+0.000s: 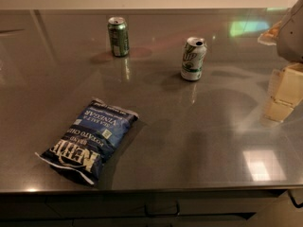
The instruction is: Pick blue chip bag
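The blue chip bag [90, 140] lies flat on the grey counter [189, 141] at the front left. It is dark navy with white "KETTLE" lettering and white crimped ends, and one end reaches close to the counter's front edge. My gripper [284, 94] hangs at the far right edge of the camera view, above the counter's right side. It is well to the right of the bag and holds nothing that I can see.
A green soda can [118, 36] stands upright at the back left. A white and green can [193, 58] stands upright at the back middle, between the bag and my gripper but farther back. The counter's front edge runs along the bottom.
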{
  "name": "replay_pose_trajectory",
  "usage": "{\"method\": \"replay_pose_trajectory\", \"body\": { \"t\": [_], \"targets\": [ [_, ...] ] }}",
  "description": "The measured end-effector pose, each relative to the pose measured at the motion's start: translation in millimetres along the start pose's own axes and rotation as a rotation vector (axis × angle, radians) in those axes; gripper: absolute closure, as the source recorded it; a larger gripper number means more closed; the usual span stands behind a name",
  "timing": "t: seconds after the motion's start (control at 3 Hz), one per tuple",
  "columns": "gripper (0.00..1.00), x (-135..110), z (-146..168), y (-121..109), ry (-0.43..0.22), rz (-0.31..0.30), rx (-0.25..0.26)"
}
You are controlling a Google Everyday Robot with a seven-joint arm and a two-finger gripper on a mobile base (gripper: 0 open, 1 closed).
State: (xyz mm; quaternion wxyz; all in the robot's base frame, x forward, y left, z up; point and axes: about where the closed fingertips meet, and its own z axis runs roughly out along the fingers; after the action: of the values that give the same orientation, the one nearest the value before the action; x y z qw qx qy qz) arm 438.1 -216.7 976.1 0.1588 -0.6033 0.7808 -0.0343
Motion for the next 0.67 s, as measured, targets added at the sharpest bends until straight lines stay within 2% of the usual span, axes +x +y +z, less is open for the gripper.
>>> {"method": "replay_pose_trajectory", "body": {
  "t": [0.33, 0.67],
  "targets": [
    [0.0, 0.0, 0.0, 0.0, 0.0, 0.0, 0.0],
    [0.0, -6.5, 0.9, 0.6, -0.007, -0.032, -0.01]
  ]
}}
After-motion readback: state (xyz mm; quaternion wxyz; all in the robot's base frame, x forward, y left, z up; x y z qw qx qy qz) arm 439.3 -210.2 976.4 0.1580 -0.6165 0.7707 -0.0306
